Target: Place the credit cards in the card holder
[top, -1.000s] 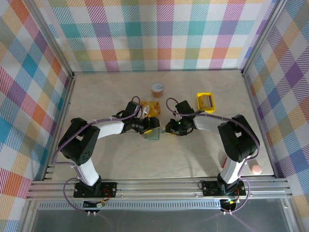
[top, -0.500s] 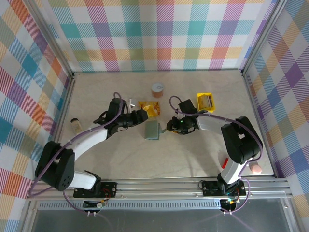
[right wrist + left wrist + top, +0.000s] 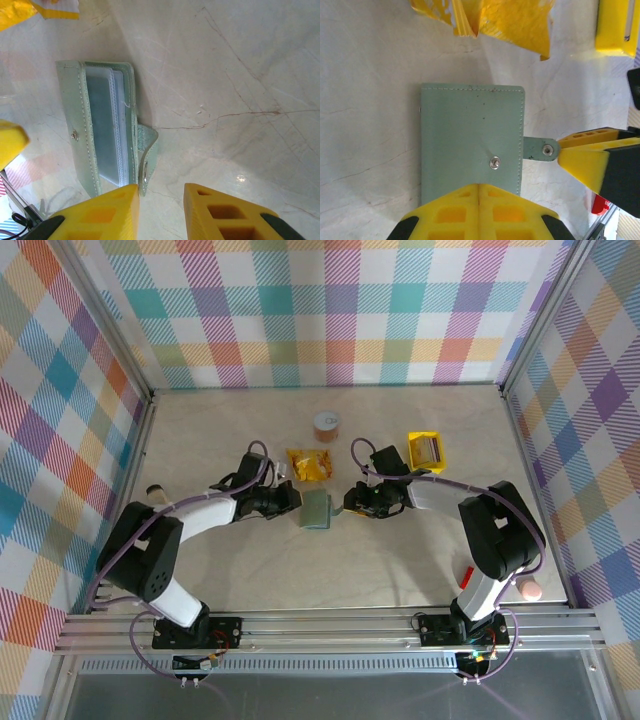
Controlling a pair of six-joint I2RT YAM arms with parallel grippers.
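Tabletop of pale, veined marble pattern [image 3: 400, 560] carries a small sage-green soft folding card holder [image 3: 317, 510] near its middle. It lies flat and folded shut between the two arms.

From the left wrist camera the card holder [image 3: 465, 135] shows its stitched outer face with one metal snap. Its short strap tab [image 3: 540, 149], bearing a second snap, sticks out unfastened at 3 o'clock. From the right wrist camera the card holder [image 3: 75, 125] is seen from its open edge, with clear plastic sleeves [image 3: 107, 125] stacked inside. Whether credit cards sit in them cannot be told.

In the overhead view the left gripper [image 3: 296, 504] is at 9 o'clock of the card holder. Its yellow fingers [image 3: 450, 215] are clenched flat against each other, tips at the holder's edge. Whether they pinch any of it I cannot tell.

The right gripper [image 3: 346, 506] is at 3 o'clock of the card holder. Its two yellow fingers [image 3: 105, 212] are parted, with bare tabletop showing in the gap, so they are released and grasp nothing. The strap tab curls up just beside one fingertip.

A crinkly orange-yellow snack packet [image 3: 309, 464] lies at 12 o'clock of the card holder, near it but apart. A round orange-brown tub [image 3: 327, 424] stands beyond the packet, also at 12 o'clock. A small bright yellow square tray [image 3: 427, 451] sits at 2 o'clock, well apart.
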